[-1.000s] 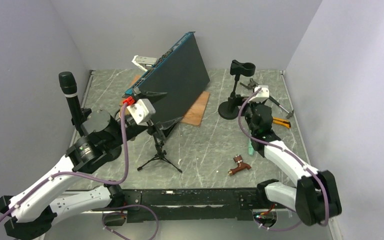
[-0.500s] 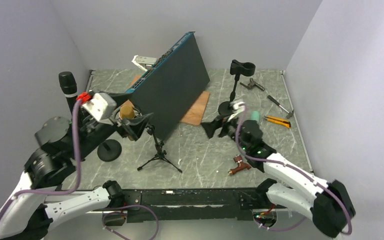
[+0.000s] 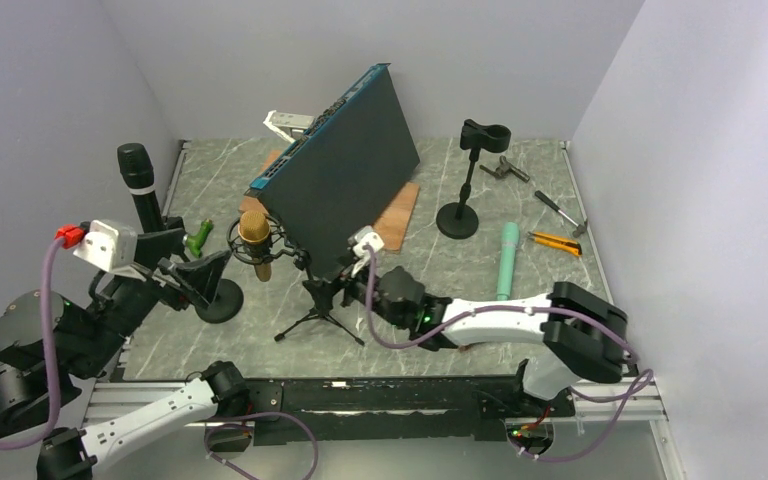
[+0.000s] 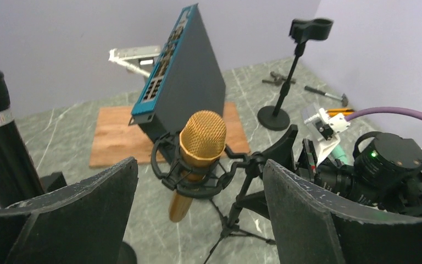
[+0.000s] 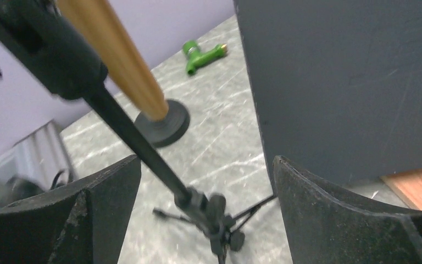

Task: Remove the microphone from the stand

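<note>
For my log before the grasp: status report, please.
Left gripper open, facing gold mesh-headed microphone. Right gripper open near black tripod stand. Microphone seated in stand. Dark slanted panel close behind.

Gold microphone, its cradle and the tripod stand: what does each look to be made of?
Gold microphone: likely metal, with a fine woven mesh head and a smooth satin gold body.
Cradle: matt black rings, either plastic or coated metal; the look does not settle which.
Tripod stand: thin black rods with a dull sheen, probably painted metal.
</note>
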Robot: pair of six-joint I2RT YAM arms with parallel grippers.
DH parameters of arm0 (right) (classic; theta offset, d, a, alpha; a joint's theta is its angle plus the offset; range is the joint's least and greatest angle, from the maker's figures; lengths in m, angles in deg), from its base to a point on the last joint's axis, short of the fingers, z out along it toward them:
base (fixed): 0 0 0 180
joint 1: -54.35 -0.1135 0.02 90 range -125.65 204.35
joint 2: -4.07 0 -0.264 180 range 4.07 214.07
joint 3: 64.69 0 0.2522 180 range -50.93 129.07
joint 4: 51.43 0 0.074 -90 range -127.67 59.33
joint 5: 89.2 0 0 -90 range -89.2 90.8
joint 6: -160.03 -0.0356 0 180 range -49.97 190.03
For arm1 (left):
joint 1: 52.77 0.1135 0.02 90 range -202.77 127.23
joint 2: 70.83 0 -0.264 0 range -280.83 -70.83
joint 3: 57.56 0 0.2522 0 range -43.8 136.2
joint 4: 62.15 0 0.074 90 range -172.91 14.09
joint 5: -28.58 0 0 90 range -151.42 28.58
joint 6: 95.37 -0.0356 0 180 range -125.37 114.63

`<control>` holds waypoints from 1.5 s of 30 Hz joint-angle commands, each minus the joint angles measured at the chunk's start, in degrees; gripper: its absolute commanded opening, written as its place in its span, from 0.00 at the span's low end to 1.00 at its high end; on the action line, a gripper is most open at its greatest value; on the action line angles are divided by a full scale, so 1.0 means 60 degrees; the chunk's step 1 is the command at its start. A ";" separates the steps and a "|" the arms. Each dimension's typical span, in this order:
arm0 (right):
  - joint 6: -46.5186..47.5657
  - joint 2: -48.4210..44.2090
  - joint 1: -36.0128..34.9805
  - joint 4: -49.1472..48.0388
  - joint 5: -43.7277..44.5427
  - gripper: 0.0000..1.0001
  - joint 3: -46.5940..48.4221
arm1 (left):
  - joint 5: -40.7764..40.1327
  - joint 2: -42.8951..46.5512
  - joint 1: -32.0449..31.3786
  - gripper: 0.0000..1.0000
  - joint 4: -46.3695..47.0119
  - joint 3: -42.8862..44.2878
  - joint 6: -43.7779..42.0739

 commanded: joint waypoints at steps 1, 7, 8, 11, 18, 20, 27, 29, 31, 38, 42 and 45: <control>0.0576 0.0940 -0.0911 -0.0941 0.3656 0.91 0.1560 | -0.0863 -0.0328 -0.0029 0.87 -0.0896 0.0032 0.0599; 0.1139 0.1838 -0.1384 -0.1282 0.5470 0.82 0.2187 | -0.1169 -0.0490 -0.0022 0.88 -0.1115 -0.0245 0.0794; 0.1314 0.1971 -0.1417 -0.1433 0.5599 0.78 0.2197 | -0.1171 -0.0435 -0.0025 0.88 -0.1034 -0.0341 0.0810; 0.1969 0.2139 -0.1492 -0.2197 0.5367 0.60 0.1982 | -0.1128 -0.0258 -0.0020 0.88 -0.0815 -0.0607 0.0839; 0.3576 0.2477 -0.1466 -0.4257 0.3912 0.43 0.1165 | -0.0795 -0.0255 -0.0019 0.85 -0.0613 -0.0794 0.0821; 0.3775 0.2409 -0.1426 -0.4168 0.3434 0.27 0.1115 | -0.0658 -0.0414 -0.0027 0.84 -0.0665 -0.0749 0.0825; 0.4010 0.0785 -0.0825 -0.3046 0.0989 0.00 -0.0043 | 0.0269 -0.0690 -0.0021 0.85 -0.0200 -0.0765 0.0830; 0.3950 0.0086 -0.0392 -0.2486 -0.0111 0.00 -0.0531 | 0.0680 -0.0799 -0.0028 0.86 0.0065 -0.0863 0.0795; 0.3683 -0.0611 0.0327 -0.2173 -0.1308 0.00 -0.1087 | 0.1005 -0.0985 -0.0020 0.86 0.0294 -0.0877 0.0774; 0.3003 -0.2281 0.2303 -0.0734 -0.4361 0.00 -0.2214 | 0.2200 -0.1971 -0.0028 0.87 0.1104 -0.0695 0.0797; 0.1988 -0.2883 0.3217 -0.1531 -0.4942 0.00 -0.3089 | 0.2860 -0.2801 -0.0021 0.87 0.1588 -0.0425 0.0820; 0.1890 -0.3204 0.3458 -0.1167 -0.5236 0.00 -0.3202 | 0.3151 -0.3360 -0.0025 0.86 0.1806 -0.0213 0.0833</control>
